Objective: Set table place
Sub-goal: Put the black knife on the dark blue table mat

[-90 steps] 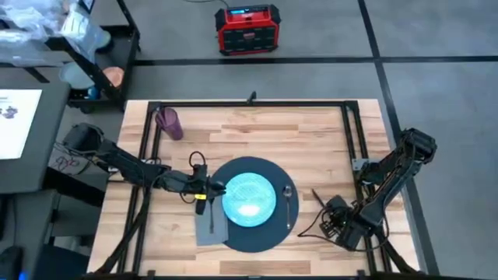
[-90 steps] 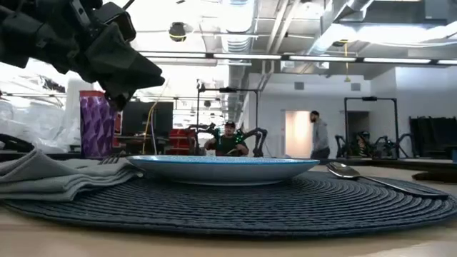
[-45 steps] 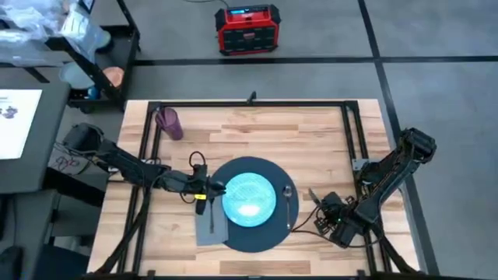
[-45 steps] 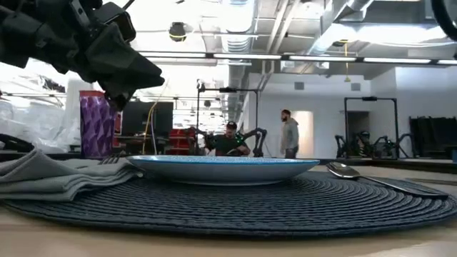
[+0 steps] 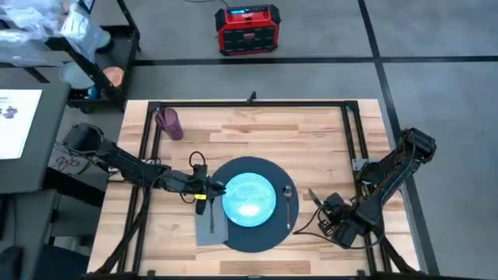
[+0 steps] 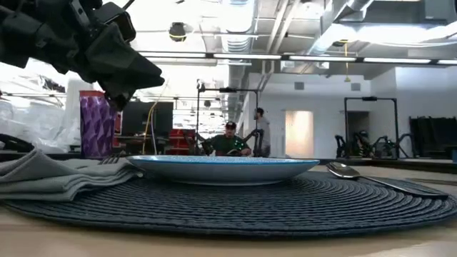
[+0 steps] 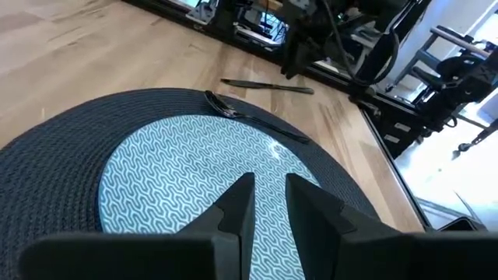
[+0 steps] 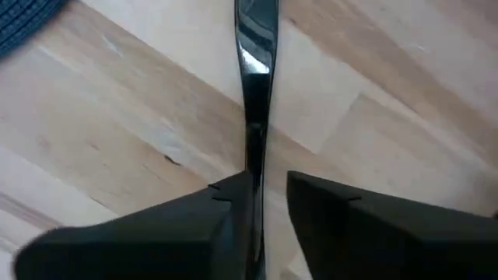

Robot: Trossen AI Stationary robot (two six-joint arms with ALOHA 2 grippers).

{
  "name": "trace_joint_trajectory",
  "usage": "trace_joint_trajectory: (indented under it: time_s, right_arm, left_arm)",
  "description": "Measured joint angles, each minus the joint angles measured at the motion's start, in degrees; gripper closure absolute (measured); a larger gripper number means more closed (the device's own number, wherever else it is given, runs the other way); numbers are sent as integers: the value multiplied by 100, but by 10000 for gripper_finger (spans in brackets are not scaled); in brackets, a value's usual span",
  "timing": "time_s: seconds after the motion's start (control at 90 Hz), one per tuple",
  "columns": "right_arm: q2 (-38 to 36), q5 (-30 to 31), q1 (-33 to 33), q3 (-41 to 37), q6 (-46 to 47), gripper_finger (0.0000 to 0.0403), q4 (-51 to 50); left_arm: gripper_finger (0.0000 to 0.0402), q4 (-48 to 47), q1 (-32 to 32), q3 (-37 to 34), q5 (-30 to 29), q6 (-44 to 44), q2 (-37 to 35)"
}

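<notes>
Wooden counter (image 5: 311,140) is carrying the place (image 5: 233,230) near its front edge; right fingers (image 8: 257,206) are open above a knife (image 8: 257,47), left fingers (image 7: 233,210) nearly closed, empty, hovering over the plate (image 7: 187,179).

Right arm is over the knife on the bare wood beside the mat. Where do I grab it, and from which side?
Come straight down from above: the knife lies flat on the table, so no side offers an edge. Pinch across its narrow width, on the stretch nearest the right gripper, which is already lined up with its long axis. I cannot tell which end is the handle.
</notes>
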Motion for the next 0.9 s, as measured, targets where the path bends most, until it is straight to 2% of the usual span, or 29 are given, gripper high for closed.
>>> trace_joint_trajectory:
  time_s: [0.189, 0.389, 0.522, 0.711, 0.9]
  right_arm:
    - [11, -103, 65, -328, 183, 283, 642]
    - [32, -54, 227, -673, 612, 283, 1002]
    - [22, 1, 264, -811, 628, 308, 1040]
    - [-4, 54, 99, -971, 316, 389, 1261]
    - [9, 431, -4, -962, 197, 401, 1216]
  left_arm:
    - [345, 0, -2, 0, 0, 1, 0]
    - [345, -2, -2, 0, 22, 1, 0]
    - [345, -7, -2, 0, 22, 1, 0]
    - [345, -7, -2, 0, 20, 1, 0]
    - [345, -4, -2, 0, 23, -5, 0]
